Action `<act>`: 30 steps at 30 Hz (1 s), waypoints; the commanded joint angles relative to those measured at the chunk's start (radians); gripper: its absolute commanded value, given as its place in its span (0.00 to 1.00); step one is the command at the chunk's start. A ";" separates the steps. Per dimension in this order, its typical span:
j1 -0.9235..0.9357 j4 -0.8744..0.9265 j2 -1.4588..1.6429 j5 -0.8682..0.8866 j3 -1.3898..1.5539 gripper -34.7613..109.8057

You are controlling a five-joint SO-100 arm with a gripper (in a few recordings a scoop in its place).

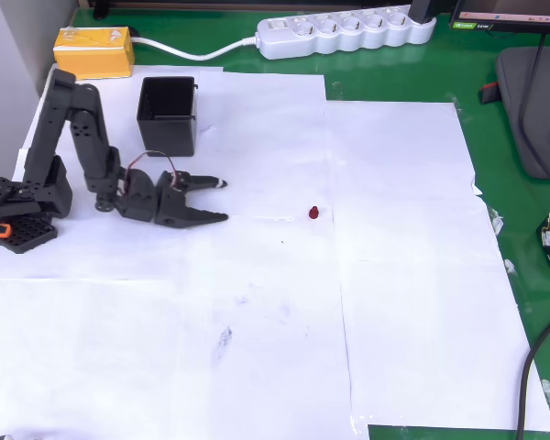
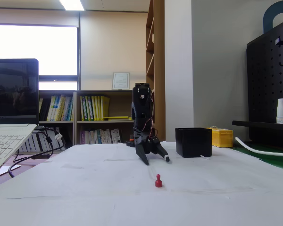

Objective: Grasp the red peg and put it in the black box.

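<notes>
White paper (image 1: 257, 348) — red peg (image 1: 313, 213) upright (image 2: 158, 181)

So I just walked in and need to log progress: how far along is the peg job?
Nothing looks done yet. The red peg stands alone on the white paper, untouched. The gripper is open and empty, apart from the peg and beside the black box, which looks empty. Left: reach, grasp, carry, drop in.

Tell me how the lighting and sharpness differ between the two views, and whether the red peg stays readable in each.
Overhead view: even, soft light, faint shadows, the red peg small but crisp on the white paper. Fixed view: the bright window backlights the scene, so the arm and black box read as dark shapes; the peg stays sharp.
</notes>
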 commanded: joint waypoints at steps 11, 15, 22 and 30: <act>0.008 -0.163 0.144 -0.049 0.138 0.45; 0.046 -0.235 0.166 -0.040 0.100 0.45; 0.072 -0.308 0.212 -0.025 0.112 0.46; 0.071 -0.190 0.219 -0.018 0.270 0.46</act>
